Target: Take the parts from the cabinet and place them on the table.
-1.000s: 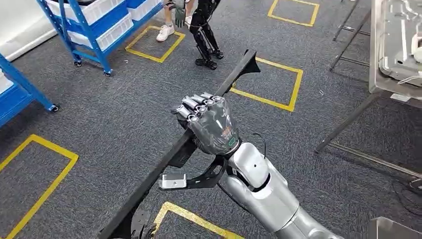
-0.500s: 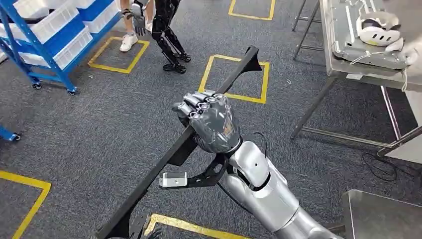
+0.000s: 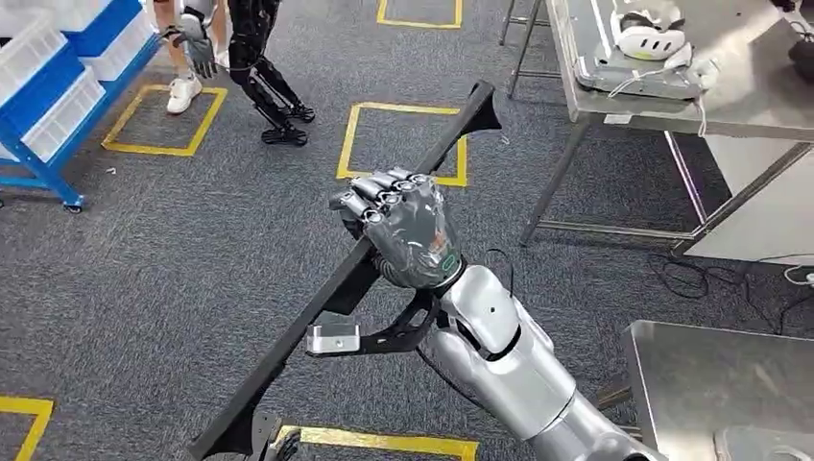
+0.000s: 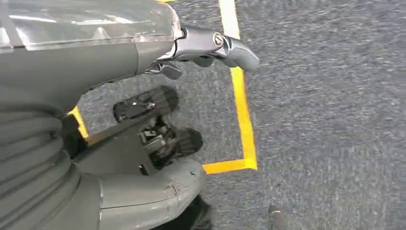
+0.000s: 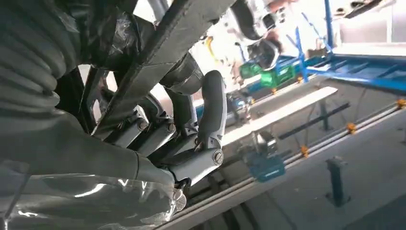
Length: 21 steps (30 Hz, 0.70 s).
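- Since the earlier pictures the whole head view has swung — blue shelving has slid off toward the left edge and the steel table has come further into frame; this is the robot turning, while hand and part keep the same pose against the body.
- Right hand [image 3: 403, 230]: grey, many-fingered, on a silver arm, fingers wrapped tight round the long black flat metal bar [image 3: 384, 254] near its middle; the right wrist view confirms the fingers [image 5: 210, 110] curled about the bar.
- Bar: runs slantwise across the head view, flared far end high toward the yellow floor square [image 3: 403, 144], near end low by the robot's body; it is carried in the air, touching no surface.
- Left hand [image 4: 110, 120]: hangs over grey carpet with nothing seen in it; whether its fingers are spread or curled I cannot tell.
- Silver steel table [image 3: 730, 106]: well apart from the bar, bearing a grey tray and a white headset [image 3: 648, 34].
- Blue rack with white bins [image 3: 58, 86]: far left.
- Progress — judged: part is out of the cabinet and in transit; approach and set-down remain.
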Each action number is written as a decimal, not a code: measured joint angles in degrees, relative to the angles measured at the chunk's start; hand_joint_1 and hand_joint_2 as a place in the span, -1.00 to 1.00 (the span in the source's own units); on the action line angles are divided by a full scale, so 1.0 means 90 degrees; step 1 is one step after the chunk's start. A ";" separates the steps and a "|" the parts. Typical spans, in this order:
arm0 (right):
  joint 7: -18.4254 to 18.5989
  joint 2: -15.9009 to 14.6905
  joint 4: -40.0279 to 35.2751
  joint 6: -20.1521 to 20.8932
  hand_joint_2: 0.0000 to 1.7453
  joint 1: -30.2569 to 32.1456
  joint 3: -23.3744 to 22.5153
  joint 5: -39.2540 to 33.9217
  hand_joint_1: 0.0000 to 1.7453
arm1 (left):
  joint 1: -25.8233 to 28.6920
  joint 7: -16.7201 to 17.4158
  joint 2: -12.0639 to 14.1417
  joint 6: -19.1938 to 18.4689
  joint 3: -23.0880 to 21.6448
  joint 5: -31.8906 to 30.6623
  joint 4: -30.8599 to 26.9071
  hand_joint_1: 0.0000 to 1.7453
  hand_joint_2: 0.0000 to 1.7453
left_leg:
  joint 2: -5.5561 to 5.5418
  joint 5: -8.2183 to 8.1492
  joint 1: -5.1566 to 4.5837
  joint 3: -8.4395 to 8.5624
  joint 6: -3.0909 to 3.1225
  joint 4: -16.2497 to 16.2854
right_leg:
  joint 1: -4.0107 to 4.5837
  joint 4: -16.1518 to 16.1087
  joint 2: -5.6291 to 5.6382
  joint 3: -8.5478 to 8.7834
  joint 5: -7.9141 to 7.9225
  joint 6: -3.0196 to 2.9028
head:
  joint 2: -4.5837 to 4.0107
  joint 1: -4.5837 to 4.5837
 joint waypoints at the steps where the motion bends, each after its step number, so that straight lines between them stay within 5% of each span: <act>1: 0.0000 -0.0002 0.0010 0.0000 1.00 0.0000 -0.0002 0.0000 1.00 | 0.0010 -0.0017 -0.0017 0.0000 0.0000 0.0005 0.0000 -1.00 1.00 | 0.0069 -0.0017 -0.0003 0.0024 -0.0026 -0.0005 | 0.0005 -0.0007 0.0067 -0.0010 -0.0001 -0.0007 | 0.0000 0.0007; 3: -0.0002 0.0000 0.0017 0.0000 1.00 0.0002 -0.0002 0.0000 1.00 | 0.0001 -0.0054 -0.0058 0.0000 -0.0007 0.0005 0.0000 -1.00 1.00 | 0.0204 -0.0062 -0.0015 0.0080 -0.0097 -0.0018 | -0.0044 -0.0082 0.0240 0.0030 0.0037 -0.0090 | 0.0000 0.0000; 4: 0.0000 0.0010 0.0020 0.0000 1.00 -0.0007 -0.0002 0.0000 1.00 | -0.0007 -0.0063 -0.0058 0.0000 -0.0012 0.0008 -0.0002 -1.00 1.00 | -0.0131 -0.0164 0.0042 0.0055 -0.0125 0.0104 | -0.0069 -0.0134 0.0302 0.0076 0.0057 -0.0115 | 0.0000 0.0009; 6: 0.0000 0.0046 0.0032 0.0005 1.00 -0.0046 0.0002 0.0000 1.00 | 0.0011 -0.0071 -0.0061 0.0000 -0.0019 0.0015 -0.0002 -1.00 1.00 | -0.0517 -0.0609 0.0048 -0.0327 -0.0134 0.0912 | -0.0101 -0.0135 0.0438 0.0085 0.0056 -0.0188 | 0.0000 -0.0005; 8: -0.0002 0.0056 0.0058 0.0012 1.00 -0.0037 0.0012 0.0000 1.00 | 0.0061 -0.0075 -0.0061 0.0005 -0.0019 0.0025 -0.0002 -1.00 1.00 | -0.0573 -0.0927 0.0050 -0.0816 -0.0163 0.1839 | -0.0100 -0.0120 0.0620 0.0086 0.0048 -0.0201 | 0.0000 -0.0003; 9: -0.0002 0.0056 0.0073 0.0015 1.00 -0.0035 0.0012 0.0000 1.00 | 0.0075 -0.0097 -0.0061 0.0015 -0.0022 0.0025 -0.0002 -1.00 1.00 | -0.0573 -0.0898 0.0054 -0.0925 -0.0173 0.1997 | -0.0103 -0.0104 0.0709 0.0083 0.0047 -0.0200 | 0.0000 -0.0003; 10: -0.0002 0.0056 0.0080 0.0019 1.00 -0.0035 0.0012 0.0000 1.00 | 0.0077 -0.0143 -0.0061 0.0015 -0.0029 0.0025 -0.0002 -1.00 1.00 | -0.0575 -0.0692 0.0065 -0.0893 -0.0183 0.1841 | -0.0112 -0.0082 0.0818 0.0084 0.0039 -0.0195 | 0.0000 -0.0003; 12: -0.0002 0.0056 0.0080 0.0019 1.00 -0.0040 0.0012 0.0000 1.00 | 0.0063 -0.0214 -0.0061 0.0034 -0.0044 0.0018 -0.0002 -1.00 1.00 | -0.0642 -0.0090 0.0105 -0.0508 -0.0195 0.0904 | -0.0144 -0.0016 0.1003 0.0088 0.0003 -0.0145 | 0.0000 -0.0003; 13: -0.0002 0.0056 0.0080 0.0019 1.00 -0.0044 0.0012 0.0000 1.00 | 0.0058 -0.0236 -0.0061 0.0049 -0.0049 0.0012 -0.0002 -1.00 1.00 | -0.0818 0.0164 0.0143 -0.0271 -0.0210 0.0339 | -0.0166 0.0050 0.1087 0.0079 -0.0034 -0.0094 | 0.0000 -0.0003; 14: -0.0002 0.0051 0.0080 0.0019 1.00 -0.0055 0.0010 0.0000 1.00 | 0.0058 -0.0245 -0.0068 0.0061 -0.0051 0.0003 0.0000 -1.00 1.00 | -0.1102 0.0044 0.0156 -0.0220 -0.0236 0.0233 | -0.0142 0.0115 0.1151 0.0015 -0.0064 -0.0045 | 0.0000 -0.0003; 18: -0.0002 0.0022 0.0080 0.0017 1.00 -0.0044 -0.0024 0.0005 1.00 | 0.0047 -0.0299 -0.0090 0.0150 -0.0090 -0.0002 -0.0002 -1.00 1.00 | -0.0932 0.0097 0.0109 -0.0216 -0.0065 0.0178 | -0.0196 0.0073 0.1377 -0.0077 0.0020 0.0104 | 0.0000 -0.0003; 19: 0.0000 0.0014 0.0080 0.0015 1.00 -0.0032 -0.0039 0.0012 1.00 | 0.0044 -0.0296 -0.0124 0.0155 -0.0095 -0.0005 -0.0002 -1.00 1.00 | -0.0855 0.0139 0.0151 -0.0202 0.0000 0.0121 | -0.0189 0.0092 0.1280 -0.0090 -0.0007 0.0109 | 0.0000 -0.0005; 20: -0.0002 -0.0003 0.0066 0.0010 1.00 -0.0043 -0.0056 0.0022 1.00 | 0.0039 -0.0296 -0.0117 0.0163 -0.0097 -0.0005 -0.0012 -1.00 1.00 | -0.0789 0.0155 0.0142 -0.0186 0.0031 0.0088 | -0.0145 0.0255 0.0898 -0.0151 -0.0134 0.0144 | 0.0000 0.0019; 21: 0.0000 -0.0005 0.0061 0.0005 1.00 -0.0044 -0.0058 0.0032 1.00 | 0.0047 -0.0296 -0.0119 0.0163 -0.0107 -0.0012 -0.0012 -1.00 1.00 | -0.0718 0.0160 0.0127 -0.0182 0.0066 0.0075 | -0.0158 0.0598 0.0705 -0.0321 -0.0337 0.0172 | 0.0000 0.0012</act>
